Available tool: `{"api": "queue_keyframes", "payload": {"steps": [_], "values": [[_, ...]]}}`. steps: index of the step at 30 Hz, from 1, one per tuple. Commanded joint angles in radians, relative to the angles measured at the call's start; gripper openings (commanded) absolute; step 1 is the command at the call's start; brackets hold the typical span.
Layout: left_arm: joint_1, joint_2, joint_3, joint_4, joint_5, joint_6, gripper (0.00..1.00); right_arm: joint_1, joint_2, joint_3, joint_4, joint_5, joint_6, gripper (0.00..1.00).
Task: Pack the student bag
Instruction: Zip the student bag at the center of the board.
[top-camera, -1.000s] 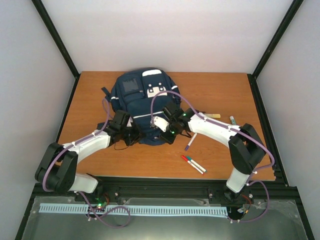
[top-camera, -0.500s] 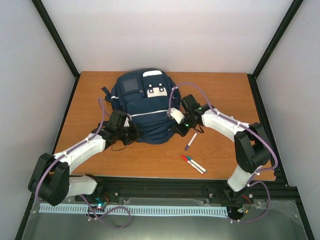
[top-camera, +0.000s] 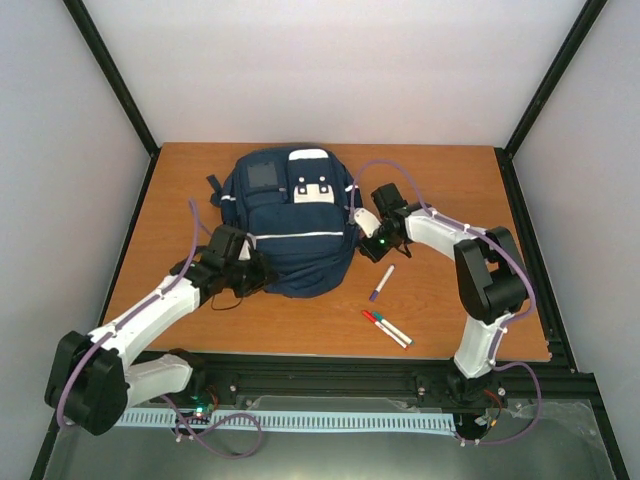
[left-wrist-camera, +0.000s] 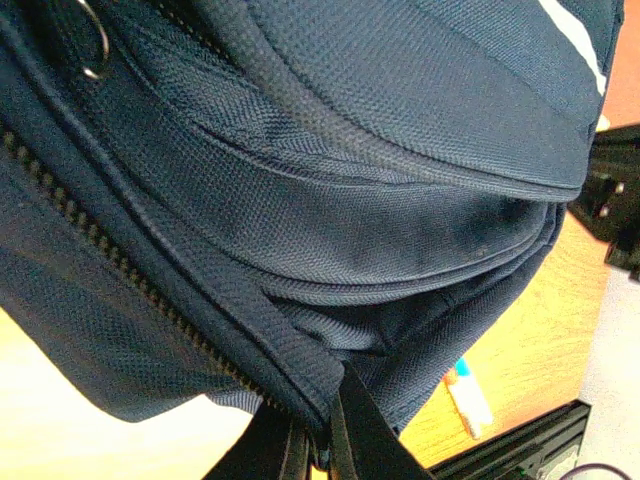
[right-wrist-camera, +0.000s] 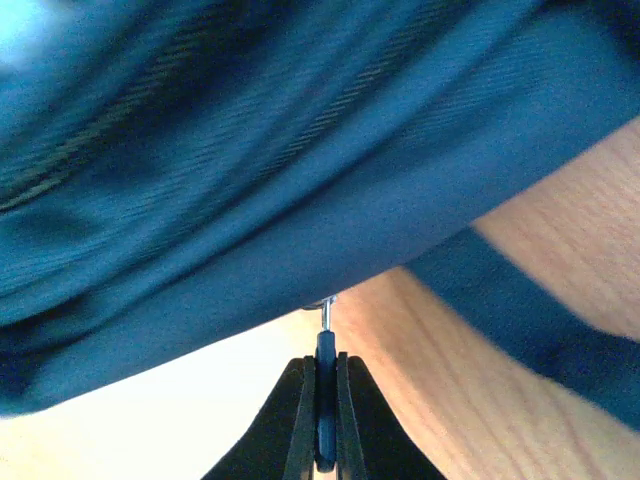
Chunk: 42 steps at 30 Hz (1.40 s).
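Right, left side first. Left fingers (left-wrist-camera: 368, 447) are clenched on a fold of fabric at the near-left bottom edge of the student bag (top-camera: 290, 225), just beside a zipper (left-wrist-camera: 110, 243). The bag lies flat on the table (top-camera: 450, 190), centre-back, white patch up.

Right fingers (right-wrist-camera: 352, 430) are pinched tight on a thin dark tab with a metal link at the bag's right side. It looks like a zipper pull (right-wrist-camera: 323, 345).

Handling: soft woven fabric, floppy, so I'd expect it to sag and fold rather than move as one piece. Not fragile. Best holds are seams, pulls and straps, tensioned from both sides.

A purple marker (top-camera: 381, 283) and red and green markers (top-camera: 385, 328) lie near the right arm, apart from the bag.

Can't tell which compartment that pull serves, whether any zip is open, or what's inside. The right wrist view is blurred.
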Motion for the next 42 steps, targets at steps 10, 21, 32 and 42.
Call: {"api": "queue_keyframes", "payload": {"steps": [10,21,32,42], "values": [[0.002,-0.097,0.072,-0.22,0.013,0.158,0.01,-0.05,0.131,0.111,0.09,0.114,-0.021,0.03],[0.002,-0.116,0.07,-0.245,0.006,0.18,0.01,-0.066,0.188,0.162,0.129,0.155,-0.017,0.03],[0.002,-0.11,0.056,-0.242,-0.008,0.187,0.01,-0.078,0.233,0.218,0.168,0.194,-0.011,0.03],[0.005,-0.101,0.042,-0.24,-0.02,0.195,0.01,-0.083,0.232,0.214,0.199,0.204,0.0,0.03]]}}
